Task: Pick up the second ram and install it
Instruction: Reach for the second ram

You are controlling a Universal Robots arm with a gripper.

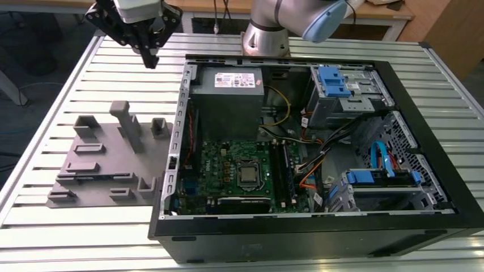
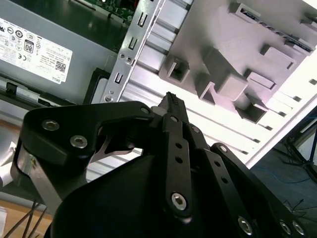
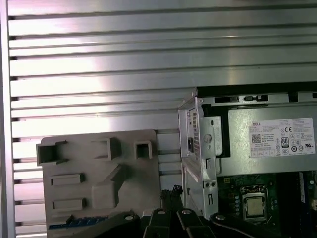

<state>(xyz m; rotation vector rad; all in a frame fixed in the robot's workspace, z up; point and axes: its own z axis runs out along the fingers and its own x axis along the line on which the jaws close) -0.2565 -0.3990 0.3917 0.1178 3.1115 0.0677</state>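
Observation:
My gripper (image 1: 151,61) hangs above the slatted table at the far end, on the exterior view's left, beyond the grey fixture (image 1: 106,158) and beside the open computer case (image 1: 174,141). Its fingers meet at the tips in both wrist views (image 2: 170,96) (image 3: 171,191), shut with nothing between them. A thin blue strip (image 3: 74,221) that looks like the second ram lies along the fixture's (image 3: 99,173) edge, partly covered by the gripper body. The motherboard (image 1: 226,164) lies inside the case, with dark memory slots (image 1: 284,170) beside the processor.
The power supply (image 1: 226,88) fills the case's far corner, close to the gripper. Upright posts (image 1: 124,122) rise from the fixture. Blue drive brackets (image 1: 332,82) and loose cables (image 1: 318,147) crowd the case on the exterior view's right. The robot's base (image 1: 264,34) stands behind the case.

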